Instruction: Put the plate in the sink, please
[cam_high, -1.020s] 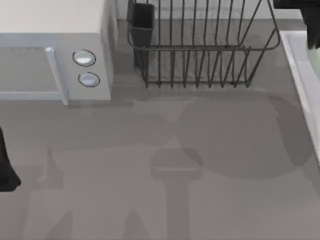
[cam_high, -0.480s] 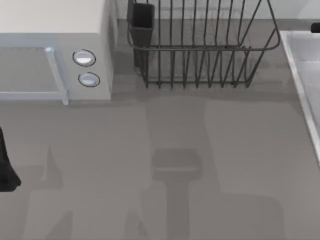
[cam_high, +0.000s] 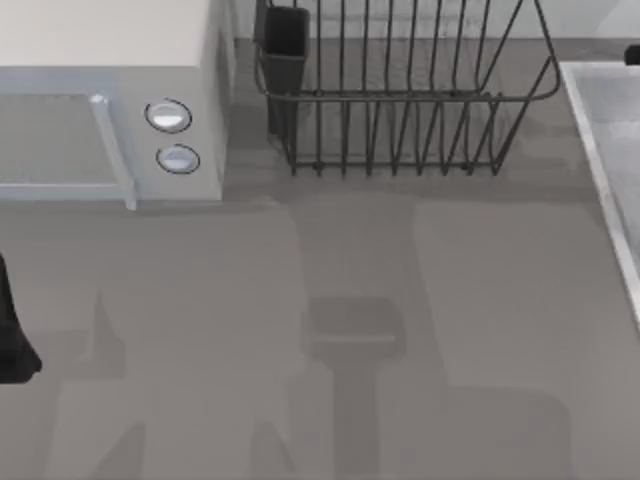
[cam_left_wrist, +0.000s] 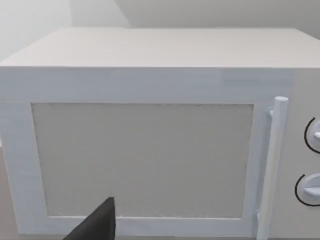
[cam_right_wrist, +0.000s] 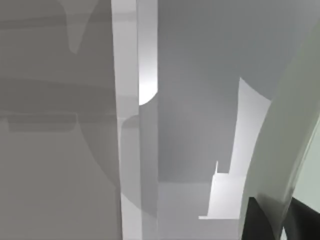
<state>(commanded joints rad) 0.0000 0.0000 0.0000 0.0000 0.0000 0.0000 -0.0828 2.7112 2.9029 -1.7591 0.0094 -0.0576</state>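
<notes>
Gripped the plate (cam_right_wrist: 287, 145) by its edge with the right tool (cam_right_wrist: 284, 222), one dark finger (cam_right_wrist: 260, 222) on each side of the pale green rim. Held the plate tilted above the grey basin of the sink (cam_high: 592, 150), inside the straight raised rim, at the desk's (cam_high: 300, 350) far right. Kept the left arm (cam_high: 12, 335) parked at the desk's left edge, its left tool (cam_left_wrist: 97, 227) facing the door of the white microwave (cam_high: 110, 60); could not tell that tool's state. Noted the dark wire dish rack (cam_high: 400, 100) standing between microwave and sink.
</notes>
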